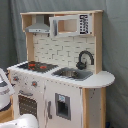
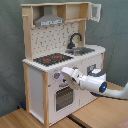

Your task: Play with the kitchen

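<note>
The kitchen [image 1: 65,75] is a tall white and light-wood toy and shows in both exterior views. It has a black stove with red burners [image 1: 32,65], a sink [image 1: 72,73], a black faucet [image 1: 85,58] and a grey hood [image 1: 39,27]. In the second exterior view the kitchen [image 2: 37,90] stands at the left, with its stove [image 2: 50,59] and oven door [image 2: 63,97] facing me. My gripper [image 2: 66,74] reaches in from the second exterior view's right and sits just in front of the knob panel [image 2: 57,76], above the oven door. In the first exterior view only white arm parts [image 1: 22,121] show.
An upper cabinet door [image 2: 95,10] stands swung open at the top right of the kitchen. A microwave front [image 1: 70,24] sits beside the hood. The kitchen rests on a wooden tabletop [image 2: 100,112]. A grey curtain [image 2: 115,35] hangs behind.
</note>
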Motion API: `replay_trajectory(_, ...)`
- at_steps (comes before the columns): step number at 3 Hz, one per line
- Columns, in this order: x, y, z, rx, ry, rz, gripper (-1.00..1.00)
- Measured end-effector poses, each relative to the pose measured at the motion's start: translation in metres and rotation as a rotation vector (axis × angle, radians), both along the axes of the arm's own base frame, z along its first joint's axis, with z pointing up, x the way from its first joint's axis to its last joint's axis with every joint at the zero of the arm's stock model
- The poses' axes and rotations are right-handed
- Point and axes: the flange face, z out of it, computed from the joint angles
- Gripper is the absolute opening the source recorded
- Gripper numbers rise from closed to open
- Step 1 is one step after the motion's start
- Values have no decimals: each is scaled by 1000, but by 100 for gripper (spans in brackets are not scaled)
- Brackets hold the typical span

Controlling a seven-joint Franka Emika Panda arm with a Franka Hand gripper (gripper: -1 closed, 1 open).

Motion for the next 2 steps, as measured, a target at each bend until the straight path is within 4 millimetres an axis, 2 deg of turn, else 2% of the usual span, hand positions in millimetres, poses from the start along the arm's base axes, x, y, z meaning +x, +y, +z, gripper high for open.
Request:
replay_trajectory(1, 16, 14, -8, 12, 8, 8, 100)
replay_trajectory(2, 40, 2, -19, 4, 9, -102, 100)
